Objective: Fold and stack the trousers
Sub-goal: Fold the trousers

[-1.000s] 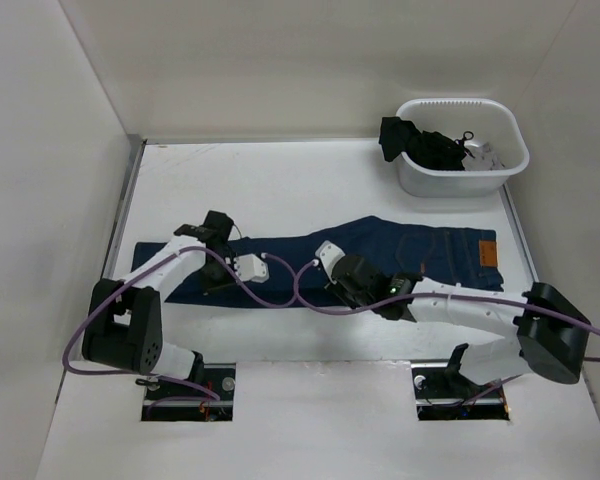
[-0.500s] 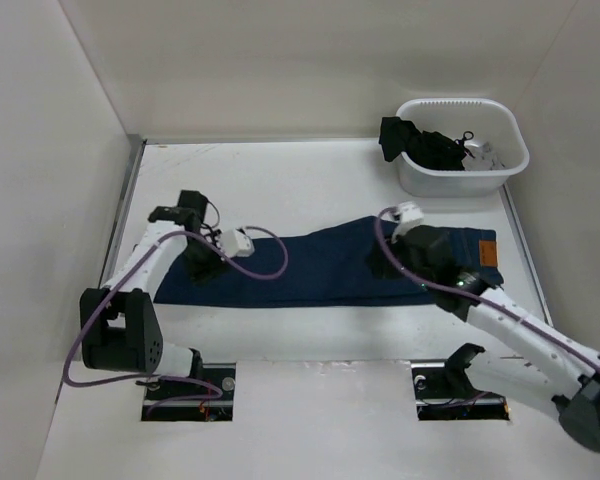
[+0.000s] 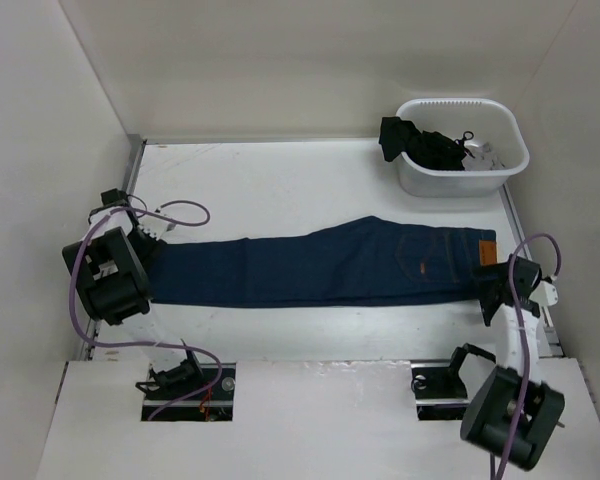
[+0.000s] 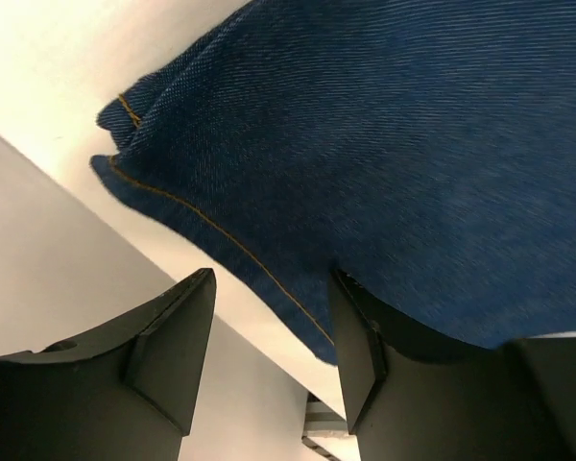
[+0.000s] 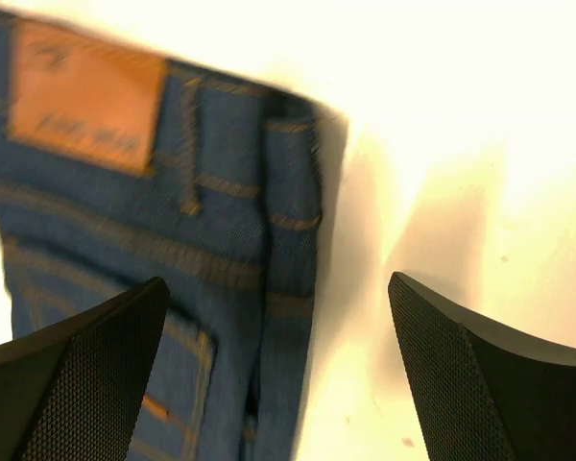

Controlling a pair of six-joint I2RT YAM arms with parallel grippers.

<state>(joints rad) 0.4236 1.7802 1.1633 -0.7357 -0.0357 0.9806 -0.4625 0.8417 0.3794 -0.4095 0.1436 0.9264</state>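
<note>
The trousers (image 3: 320, 265) lie flat and stretched out across the table, leg hems at the left, waistband with its tan patch (image 3: 487, 252) at the right. My left gripper (image 3: 145, 245) sits at the hem end. In the left wrist view it (image 4: 274, 355) is open, and the stitched hem (image 4: 221, 230) lies just ahead, its edge beside the right finger (image 4: 365, 370). My right gripper (image 3: 492, 290) is at the waistband end. The right wrist view shows it (image 5: 278, 375) wide open over the waistband's edge (image 5: 288, 221), with the patch (image 5: 86, 96) further ahead. Neither gripper holds cloth.
A white basket (image 3: 450, 182) at the back right holds a black garment (image 3: 420, 145). White walls close in the table on three sides, with a metal rail (image 3: 125, 200) along the left. Purple cables (image 3: 180, 212) loop from both arms.
Both arms have swung from the middle of the trousers out to their ends, and the trousers lie about as long and straight as before. Both grippers' jaws have opened and let go of the cloth.
</note>
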